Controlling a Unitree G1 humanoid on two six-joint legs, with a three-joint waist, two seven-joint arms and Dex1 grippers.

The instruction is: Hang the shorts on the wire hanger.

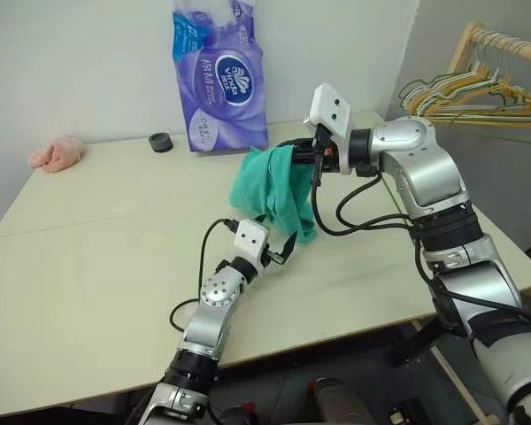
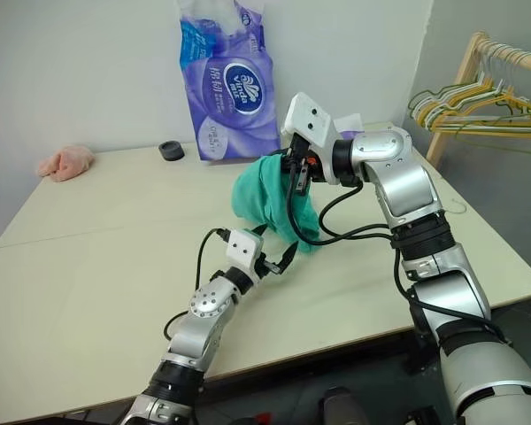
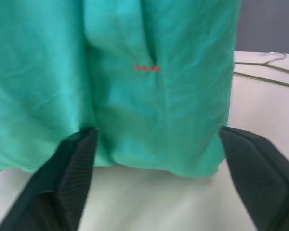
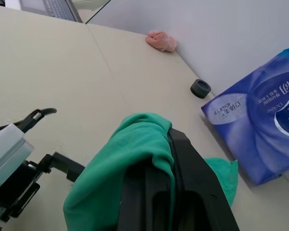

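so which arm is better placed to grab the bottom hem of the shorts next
Left. Its gripper is open right at the hanging hem of the shorts, fingers either side. The right gripper is shut on the shorts, holding them up.

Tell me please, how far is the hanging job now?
Done: right gripper holds the teal-green cloth shorts lifted above the table. In hand: open left gripper waits at their lower hem. Left: the thin olive wire hanger lies untouched on the table.
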